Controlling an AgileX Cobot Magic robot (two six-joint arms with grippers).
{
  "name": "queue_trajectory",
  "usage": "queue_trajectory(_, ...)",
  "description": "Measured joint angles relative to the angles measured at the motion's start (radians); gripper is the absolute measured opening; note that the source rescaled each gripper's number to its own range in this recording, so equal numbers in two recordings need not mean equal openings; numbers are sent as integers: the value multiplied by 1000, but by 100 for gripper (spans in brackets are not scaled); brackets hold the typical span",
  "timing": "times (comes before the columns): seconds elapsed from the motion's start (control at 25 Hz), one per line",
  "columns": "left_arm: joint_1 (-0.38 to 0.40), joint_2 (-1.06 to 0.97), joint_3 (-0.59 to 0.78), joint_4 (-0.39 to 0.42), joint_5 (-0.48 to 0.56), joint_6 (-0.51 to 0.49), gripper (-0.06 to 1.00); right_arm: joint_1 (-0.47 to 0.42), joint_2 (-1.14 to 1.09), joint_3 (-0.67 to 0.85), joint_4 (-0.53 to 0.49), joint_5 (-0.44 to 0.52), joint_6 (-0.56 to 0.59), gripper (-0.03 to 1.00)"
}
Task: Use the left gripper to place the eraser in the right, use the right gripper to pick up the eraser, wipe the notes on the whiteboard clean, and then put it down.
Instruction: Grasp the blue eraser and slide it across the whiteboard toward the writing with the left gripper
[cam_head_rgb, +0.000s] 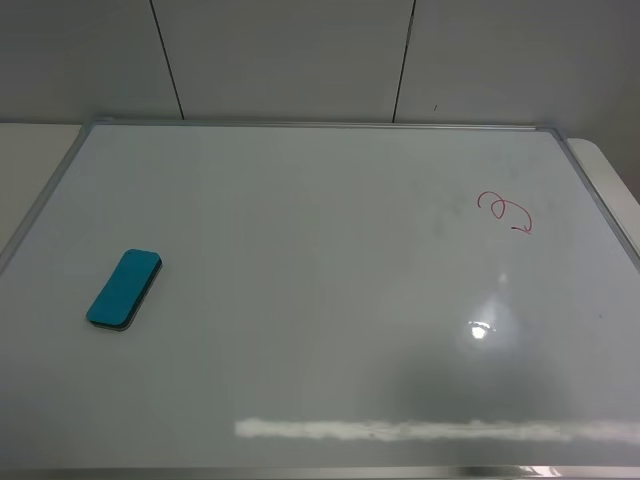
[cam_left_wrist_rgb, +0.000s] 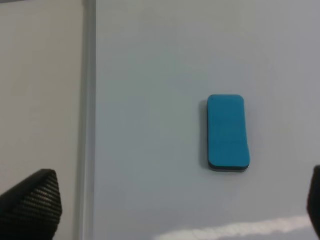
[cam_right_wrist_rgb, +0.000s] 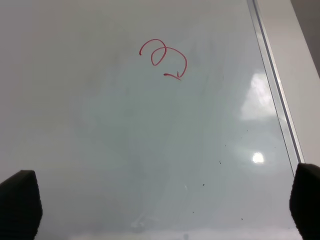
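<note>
- The whiteboard (cam_head_rgb: 300, 220) is glossy white with a faint grey-green cast and bright white glare patches; its frame (cam_head_rgb: 320, 125) is thin silver.
- The eraser (cam_head_rgb: 124, 289) is teal-blue on top, with a thin dark strip along its underside.
- The notes (cam_head_rgb: 505, 212) are red curly loops.
- The left gripper (cam_left_wrist_rgb: 172, 210) has black fingertips (cam_left_wrist_rgb: 30, 207) with a fine woven, carbon-like texture.
- The right gripper (cam_right_wrist_rgb: 162, 205) has plain matte black fingertips (cam_right_wrist_rgb: 17, 205).
- The wall (cam_head_rgb: 280, 60) is pale grey, crossed by thin dark seams.
- The table (cam_head_rgb: 30, 150) is off-white.
- Tiny dark specks dot the board in the right wrist view.
</note>
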Motion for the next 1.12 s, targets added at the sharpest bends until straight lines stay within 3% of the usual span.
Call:
queue_trajectory(0.52, 0, 0, 0, -9, 0, 8, 100, 0, 0, 0, 0, 0, 0, 100)
queue_trajectory(0.68, 0, 14, -25, -12, -62, 47, 100, 0, 0, 0, 0, 0, 0, 100)
queue_trajectory(0.8, 0, 97, -67, -17, -181, 61, 100, 0, 0, 0, 0, 0, 0, 100)
queue_trajectory(1.12, 0, 472, -173, -18, -276, 110, 100, 0, 0, 0, 0, 0, 0, 100)
